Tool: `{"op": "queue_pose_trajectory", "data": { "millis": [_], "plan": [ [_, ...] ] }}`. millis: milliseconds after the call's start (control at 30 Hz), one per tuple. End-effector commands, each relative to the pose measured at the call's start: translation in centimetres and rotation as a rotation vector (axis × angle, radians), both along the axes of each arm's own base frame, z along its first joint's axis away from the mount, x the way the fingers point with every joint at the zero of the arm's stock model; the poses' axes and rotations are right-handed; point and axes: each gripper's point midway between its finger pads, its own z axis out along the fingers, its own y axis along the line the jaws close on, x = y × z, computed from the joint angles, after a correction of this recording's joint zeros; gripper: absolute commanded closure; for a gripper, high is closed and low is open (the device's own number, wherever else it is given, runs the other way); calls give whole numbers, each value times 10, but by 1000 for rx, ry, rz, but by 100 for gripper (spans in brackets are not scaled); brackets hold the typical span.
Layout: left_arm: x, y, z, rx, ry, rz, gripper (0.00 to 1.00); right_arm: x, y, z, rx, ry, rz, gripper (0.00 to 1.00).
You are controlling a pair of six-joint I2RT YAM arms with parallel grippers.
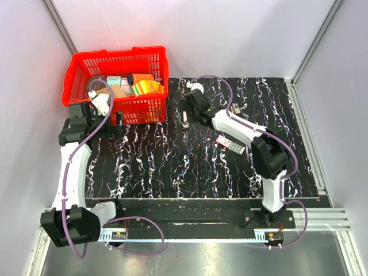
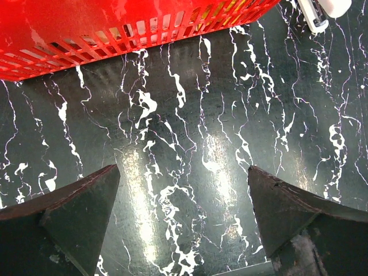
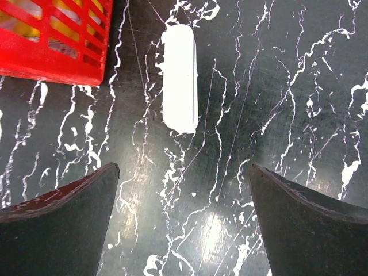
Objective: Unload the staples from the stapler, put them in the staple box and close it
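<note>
I cannot make out a black stapler for certain in any view. A white oblong piece [image 3: 180, 77] lies on the black marble table just ahead of my right gripper [image 3: 184, 165], which is open, empty and hovering above the table. In the top view that piece [image 1: 185, 119] lies right of the red basket, with my right gripper [image 1: 188, 109] beside it. The left wrist view shows a slim white piece with dark lines [image 2: 313, 14] at its top right corner; I cannot tell what it is. My left gripper [image 2: 183, 168] is open and empty over bare table in front of the basket.
A red plastic basket [image 1: 144, 112] with several packets stands at the back left; its wall shows in the left wrist view [image 2: 86, 40] and the right wrist view [image 3: 52, 52]. A small flat red-and-white box [image 1: 225, 141] lies right of centre on the table [image 1: 172, 167].
</note>
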Motion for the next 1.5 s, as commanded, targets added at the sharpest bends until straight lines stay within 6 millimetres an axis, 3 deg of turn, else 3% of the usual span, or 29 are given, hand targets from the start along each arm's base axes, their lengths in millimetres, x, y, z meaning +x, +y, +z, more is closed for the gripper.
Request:
{"op": "queue_pose_trajectory", "data": {
  "millis": [0, 167, 367, 533, 900, 967, 1167, 1333, 1467],
  "plan": [
    [5, 2, 14, 1, -48, -10, 1, 25, 3, 7, -69, -60, -10, 1],
    [5, 3, 11, 1, -49, -16, 1, 43, 15, -24, -161, -32, 36, 1],
    [3, 4, 10, 10, -57, -20, 1, 63, 23, -44, -221, -41, 46, 2],
    [2, 5, 8, 21, -53, -23, 1, 66, 29, -53, -209, -37, 59, 17],
    [-1, 5, 2, 20, -43, -23, 1, 56, 38, -66, -156, 17, 84, 61],
    [-3, 5, 1, 26, -42, -25, 1, 49, 38, -64, -134, 24, 86, 73],
    [-11, 2, -2, 24, -32, -46, 1, 13, 41, -43, 0, 43, 85, 83],
    [-19, -6, -8, 2, -6, -85, 1, -51, 57, -36, 65, 70, 115, 89],
    [-32, -22, -13, -41, -3, -177, 1, -100, 84, -27, 135, 72, 147, 92]
  ]
}}
